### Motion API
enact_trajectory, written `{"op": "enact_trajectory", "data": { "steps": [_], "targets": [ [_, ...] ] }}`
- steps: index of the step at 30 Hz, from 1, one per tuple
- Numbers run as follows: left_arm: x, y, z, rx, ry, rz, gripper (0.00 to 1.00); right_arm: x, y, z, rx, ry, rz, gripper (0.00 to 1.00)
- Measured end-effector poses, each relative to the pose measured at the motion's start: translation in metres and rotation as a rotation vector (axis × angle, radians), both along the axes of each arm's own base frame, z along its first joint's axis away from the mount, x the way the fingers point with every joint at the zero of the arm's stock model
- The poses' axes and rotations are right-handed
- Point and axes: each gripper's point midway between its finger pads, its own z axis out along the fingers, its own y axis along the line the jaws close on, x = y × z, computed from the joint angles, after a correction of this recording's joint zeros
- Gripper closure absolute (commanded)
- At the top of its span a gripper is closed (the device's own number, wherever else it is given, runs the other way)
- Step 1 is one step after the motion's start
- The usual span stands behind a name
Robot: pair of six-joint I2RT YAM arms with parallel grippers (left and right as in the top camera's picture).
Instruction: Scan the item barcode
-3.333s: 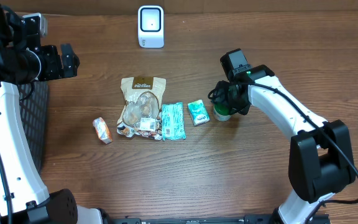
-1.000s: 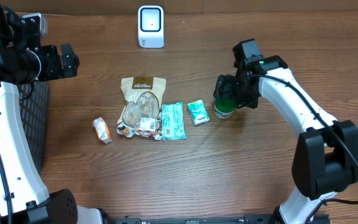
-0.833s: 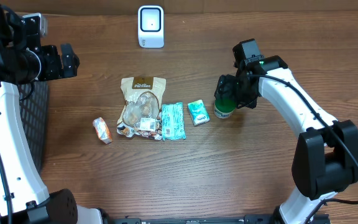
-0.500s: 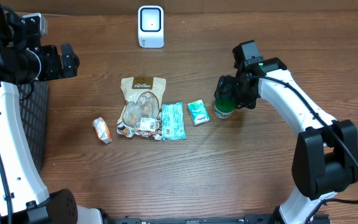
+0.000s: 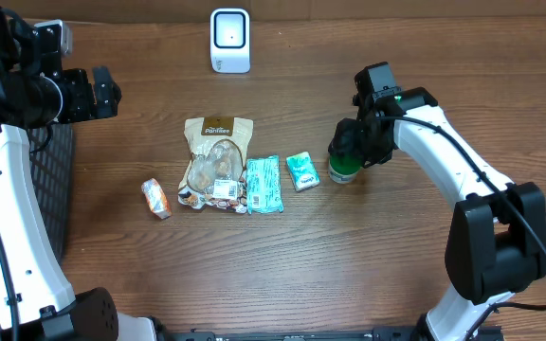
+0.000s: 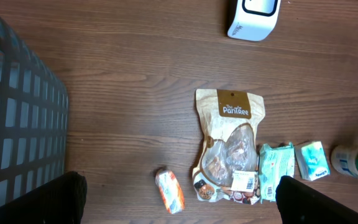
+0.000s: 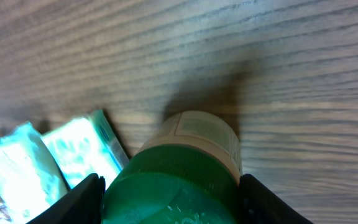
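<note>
Bench (image 5: 282, 275): brown wood, grain running left to right, matte. Wide bare stretches in front of the item row and along the right side.

Basket (image 6: 17, 124): black grid mesh, standing at the left edge of the bench.

Left end effector (image 5: 107, 92): raised near the basket, fingers spread wide, nothing between them.

Right end effector (image 5: 356, 142): over the bottle (image 5: 340, 172), fingers closed against both sides of its green cap (image 7: 166, 180) in the wrist view.

Pouch (image 5: 216, 161): flat, tan top, clear window, lying mid-bench.

Scanner (image 5: 229, 40): white, rounded box, near the far edge, well apart from the row.

Long packet (image 5: 263, 185): teal, crinkled film, touching the pouch's right edge.

The bottle is round with a pale label and stands upright at the right end of the row.

Small packet (image 5: 301, 170): teal, blocky, between the long packet and the bottle, just beside the bottle.

Orange packet (image 5: 155, 198): small, shiny, left of the pouch, apart from it.
</note>
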Motion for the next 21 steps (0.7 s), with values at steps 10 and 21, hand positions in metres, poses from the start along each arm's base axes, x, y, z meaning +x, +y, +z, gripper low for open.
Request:
{"op": "enact_trajectory", "data": {
  "steps": [10, 21],
  "targets": [
    [0.0, 0.0, 0.0, 0.0, 0.0, 0.0, 0.01, 0.025, 0.013, 0.046, -0.039, -0.182, 0.465, 0.5],
    [0.0, 0.0, 0.0, 0.0, 0.001, 0.0, 0.0, 0.011, 0.029, 0.048, -0.011, -0.278, 0.951, 0.49]
  ]
}}
